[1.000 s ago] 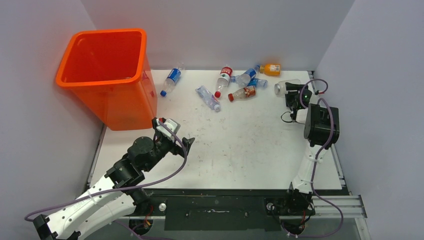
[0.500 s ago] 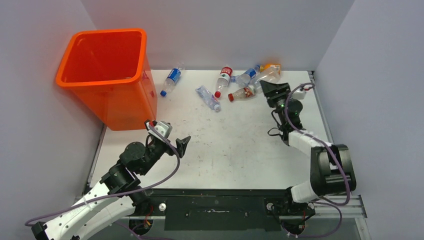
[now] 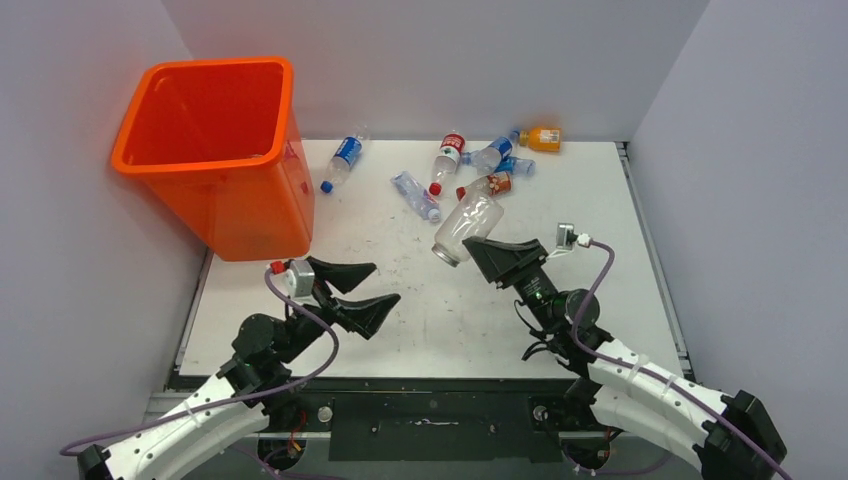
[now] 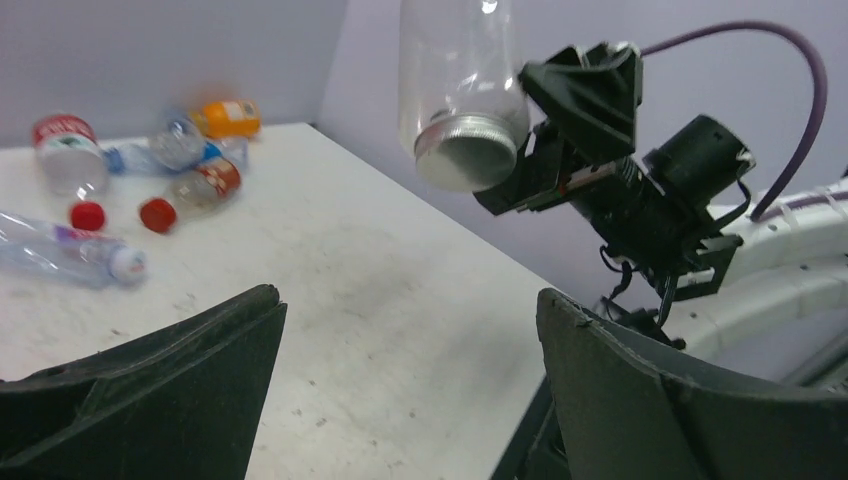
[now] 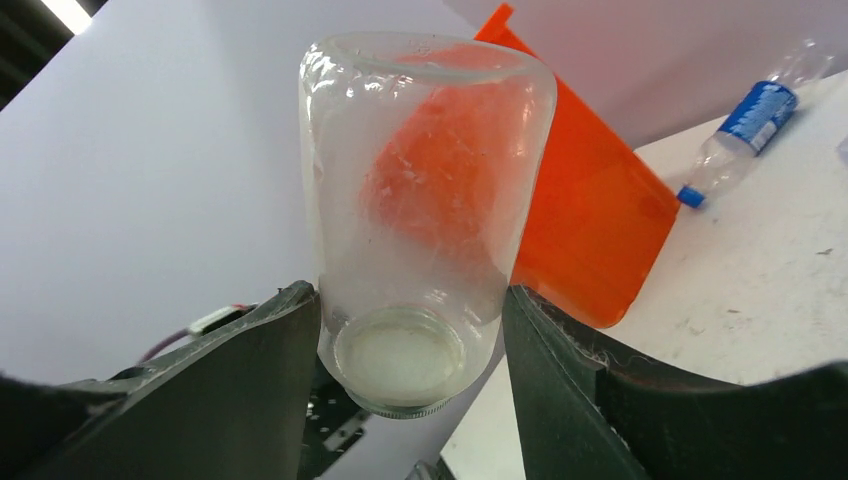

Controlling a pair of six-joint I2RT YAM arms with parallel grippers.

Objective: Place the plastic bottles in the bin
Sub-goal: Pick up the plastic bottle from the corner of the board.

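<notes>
My right gripper (image 3: 478, 248) is shut on a clear wide bottle (image 3: 467, 226) with a silver cap, held in the air over the middle of the table. In the right wrist view the bottle (image 5: 425, 200) sits cap-end between both fingers of that gripper (image 5: 410, 300). The orange bin (image 3: 250, 205) stands at the far left. Several plastic bottles lie at the back: a blue-labelled one (image 3: 343, 160), a red-labelled one (image 3: 447, 160), a clear one (image 3: 415, 195), a red-capped one (image 3: 487, 186) and an orange one (image 3: 541, 138). My left gripper (image 3: 385, 283) hangs open and empty over the near left, pointing right.
Grey walls close the table on the left, back and right. The bin's side (image 5: 590, 230) shows behind the held bottle in the right wrist view. The right arm's wrist and purple cable (image 4: 740, 40) rise well to the right of the left gripper (image 4: 408, 300).
My right arm swung from the back right to the middle front, carrying the clear bottle. My left arm drew back toward the near edge and turned its open jaws to the right.
</notes>
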